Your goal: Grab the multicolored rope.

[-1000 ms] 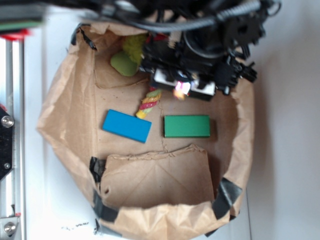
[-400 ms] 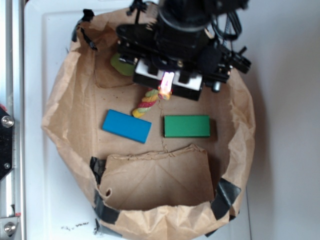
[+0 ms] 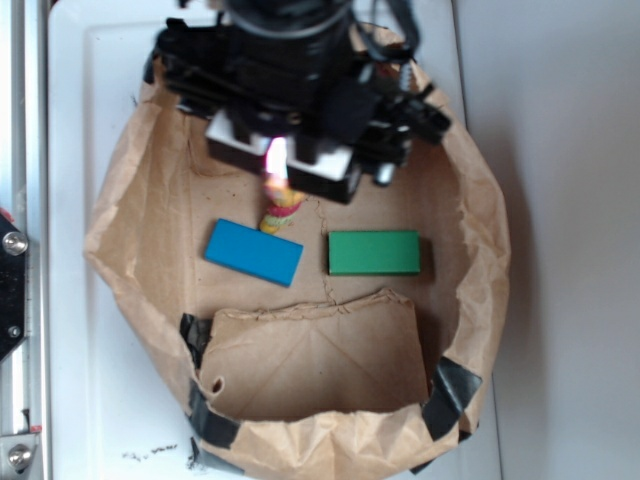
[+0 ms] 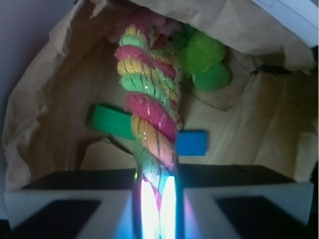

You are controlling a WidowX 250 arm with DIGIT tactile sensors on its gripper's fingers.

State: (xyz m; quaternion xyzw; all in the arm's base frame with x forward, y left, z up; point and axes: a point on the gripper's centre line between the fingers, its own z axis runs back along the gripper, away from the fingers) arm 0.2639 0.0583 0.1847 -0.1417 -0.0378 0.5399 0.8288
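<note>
I'm over a big brown paper bag (image 3: 140, 230), opened out w/ its sides folded down and black tape (image 3: 452, 388) at the lower corners. It sits on a white table (image 3: 90, 90); metal rail (image 3: 14, 250) runs along the left edge of the overhead view.

My arm (image 3: 290, 60) covers most of the top part of the bag from above, black housing w/ cables, so the back of the bag can't be seen there.

Inside, on the bag floor: green block (image 3: 374, 253) to the right, blue block (image 3: 254, 252) to the left, lying apart w/ bare paper btwn them. A creased paper flap (image 3: 315, 350) lies just below both.

Wrist view shows a fuzzy lime-green toy (image 4: 204, 62) at the far end of the bag, w/ something pink (image 4: 167, 27) next to it, too hidden to tell what.

My gripper (image 3: 277, 168) is clenched on the rope (image 4: 147, 109): the two white fingers (image 4: 65, 209) press it from both sides, glowing bright where it's pinched. The rope is red, yellow and light green, thick and twisted, and in the wrist view runs from the pinch away toward the toy. From overhead only a short bit shows below the fingers, its tip just above the blue block's upper edge; can't tell if it touches the block.
</note>
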